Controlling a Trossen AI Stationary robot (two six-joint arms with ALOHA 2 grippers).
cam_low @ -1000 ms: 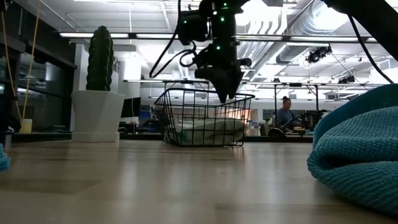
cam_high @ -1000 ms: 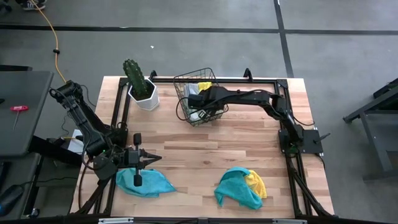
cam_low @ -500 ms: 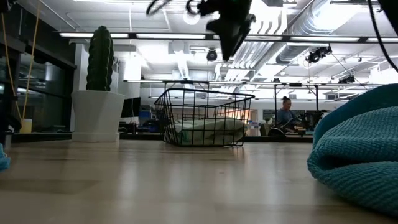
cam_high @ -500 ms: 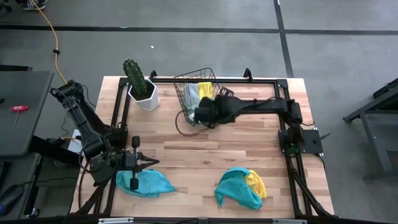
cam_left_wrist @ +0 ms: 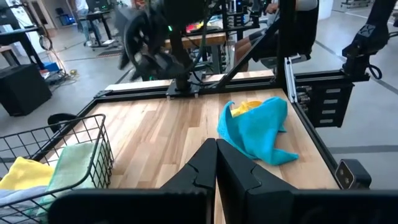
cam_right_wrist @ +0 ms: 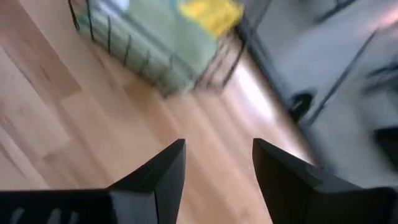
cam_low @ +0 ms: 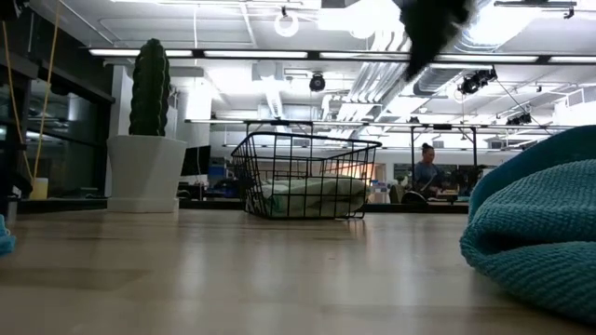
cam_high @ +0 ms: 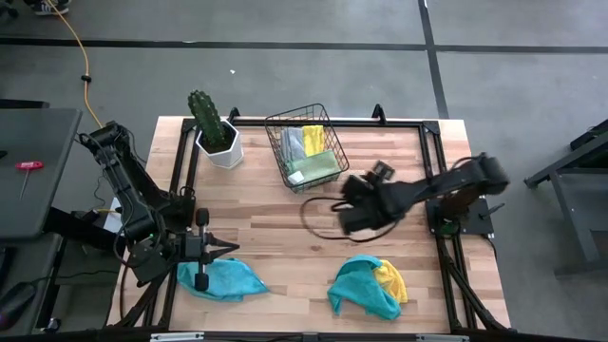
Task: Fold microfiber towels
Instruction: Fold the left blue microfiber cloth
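- Grey concrete floor all round; wooden tabletop [cam_high: 285,237] at frame centre in the high view, edged with a black frame.
- Low view looks across into an open workshop with ceiling lights and ducts; a person [cam_low: 427,170] sits far back, right of centre.
- Black wire basket [cam_high: 304,147] at upper centre of the tabletop. Folded towels inside: yellow towel [cam_high: 313,138], light green towel [cam_high: 316,165], grey towel [cam_high: 294,143].
- Cactus [cam_high: 203,112] in a white pot [cam_high: 223,148] stands just left of the basket.
- Teal towel [cam_high: 224,279] lies crumpled at lower left of the tabletop.
- Second teal towel [cam_high: 361,285] crumpled at lower centre-right, lying over a second yellow towel [cam_high: 391,279] that shows on its right side.
- Left claw [cam_high: 234,247] is held raised at lower left, well above the first teal towel, fingers together, holding nothing.
- Right claw [cam_high: 348,203] hangs over bare wood right of centre, between basket and the teal-and-yellow heap, blurred in the high view. Right wrist view shows its fingers [cam_right_wrist: 154,176] apart, empty, wood beneath and the basket ahead.
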